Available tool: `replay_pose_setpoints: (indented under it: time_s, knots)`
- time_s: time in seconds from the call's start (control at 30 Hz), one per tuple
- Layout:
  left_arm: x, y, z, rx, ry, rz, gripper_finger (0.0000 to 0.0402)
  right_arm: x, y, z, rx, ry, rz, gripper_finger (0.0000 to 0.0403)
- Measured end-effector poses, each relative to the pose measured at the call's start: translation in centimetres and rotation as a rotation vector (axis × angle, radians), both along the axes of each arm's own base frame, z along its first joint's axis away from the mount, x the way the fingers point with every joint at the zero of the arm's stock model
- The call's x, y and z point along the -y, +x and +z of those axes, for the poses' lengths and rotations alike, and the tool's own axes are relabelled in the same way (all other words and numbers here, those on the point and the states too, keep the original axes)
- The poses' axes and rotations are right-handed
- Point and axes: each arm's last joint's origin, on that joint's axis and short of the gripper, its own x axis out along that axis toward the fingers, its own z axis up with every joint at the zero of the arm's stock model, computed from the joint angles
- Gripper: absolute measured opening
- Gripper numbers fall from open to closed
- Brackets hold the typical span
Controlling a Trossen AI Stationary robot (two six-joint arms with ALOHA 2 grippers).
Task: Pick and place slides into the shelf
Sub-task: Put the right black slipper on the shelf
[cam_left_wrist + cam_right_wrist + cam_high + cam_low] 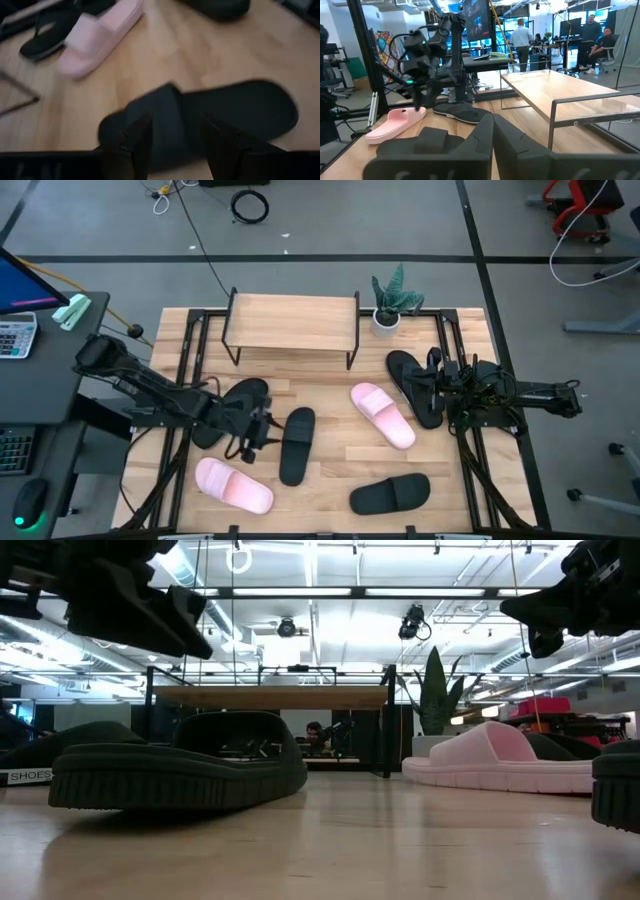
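My left gripper [262,430] hangs part open well above the table's middle left. In the left wrist view its fingers [131,145] stand on either side of the strap of a black slide [210,117], above it and apart from it. That slide [296,445] lies flat on its sole. One pink slide [233,485] lies near left and another [382,415] right of centre. A second black slide [390,495] lies at the near edge. The shelf [290,325] stands at the far side. My right gripper [492,135] waits shut at the right, over a black flip-flop [415,385].
A potted plant [388,300] stands right of the shelf. Another black flip-flop [235,405] lies under my left arm. Black frame rails [185,370] run along both table sides. People sit and stand in the room beyond the table [600,35].
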Motion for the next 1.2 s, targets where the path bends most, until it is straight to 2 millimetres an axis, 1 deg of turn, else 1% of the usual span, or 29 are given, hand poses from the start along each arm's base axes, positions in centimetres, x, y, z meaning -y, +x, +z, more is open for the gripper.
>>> replay_pose_setpoints:
  time_s: [0.1,0.17,0.37,0.5,0.73,0.93,1.03,1.2]
  knots:
    - [1.0,1.0,-0.7,0.054,0.015,-0.043,0.0164,0.0,0.0,0.0,0.000,0.000,0.000,0.0014]
    - [1.4,1.5,-1.4,0.065,0.029,-0.049,0.0169,0.0,0.0,0.0,0.000,0.000,0.000,0.0014]
    - [1.3,2.8,-4.1,0.051,0.132,0.090,0.0189,0.0,0.0,0.0,0.000,0.000,0.000,0.0014]
    - [1.4,3.5,-5.1,0.073,0.127,0.107,0.0196,0.0,0.0,0.0,0.000,0.000,0.000,0.0014]
    - [1.5,3.7,-5.4,0.084,0.107,0.117,0.0191,0.0,0.0,0.0,0.000,0.000,0.000,0.0014]
    - [1.1,3.7,-5.7,0.056,0.066,0.181,0.0181,0.0,0.0,0.0,0.000,0.000,0.000,0.0014]
    - [1.1,3.7,-5.7,0.053,0.013,0.215,0.0177,0.0,0.0,0.0,0.000,0.000,0.000,0.0014]
    - [1.5,3.4,-5.8,0.046,-0.022,0.220,0.0172,0.0,0.0,0.0,0.000,0.000,0.000,0.0014]
